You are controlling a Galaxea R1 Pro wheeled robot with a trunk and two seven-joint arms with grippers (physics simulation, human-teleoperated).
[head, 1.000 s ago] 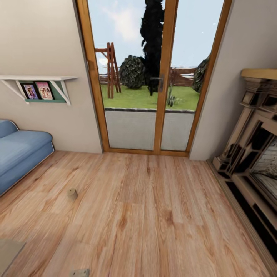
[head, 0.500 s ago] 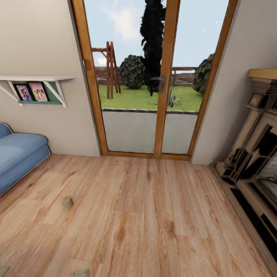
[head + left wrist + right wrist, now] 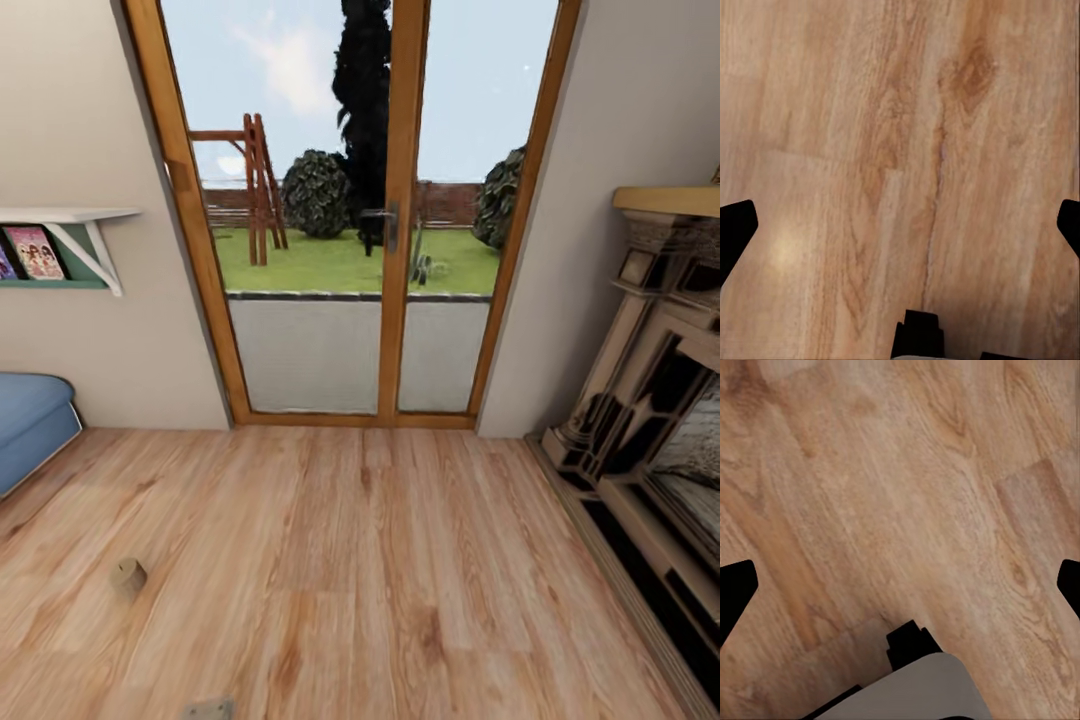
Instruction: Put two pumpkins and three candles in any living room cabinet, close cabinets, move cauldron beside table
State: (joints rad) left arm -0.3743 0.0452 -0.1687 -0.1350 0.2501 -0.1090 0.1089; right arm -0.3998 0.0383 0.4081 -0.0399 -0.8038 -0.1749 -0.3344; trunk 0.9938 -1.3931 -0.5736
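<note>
At the far left of the head view we see the end of a blue sofa (image 3: 30, 415), and above it a white wall shelf (image 3: 70, 225) holding picture cards (image 3: 35, 250); their covers show small figures, but any lettering is too blurred for us to read. Lower down, on the wood floor (image 3: 350, 580), stands one candle (image 3: 128, 577), a short beige cylinder upright on its base, well apart from the sofa. At the bottom edge, a little right of the candle, a small pale object (image 3: 208, 709) pokes into view; we cannot tell what it is. In the middle stands the wood-framed glass door (image 3: 390, 215) with a dark handle, garden beyond. On the right is an ornate fireplace (image 3: 650, 400).

In the wrist views, the left gripper (image 3: 900, 225) and right gripper (image 3: 900, 585) both hang over bare floorboards with fingertips spread wide at the frame edges, nothing between them. We cannot place the candle relative to either gripper.
</note>
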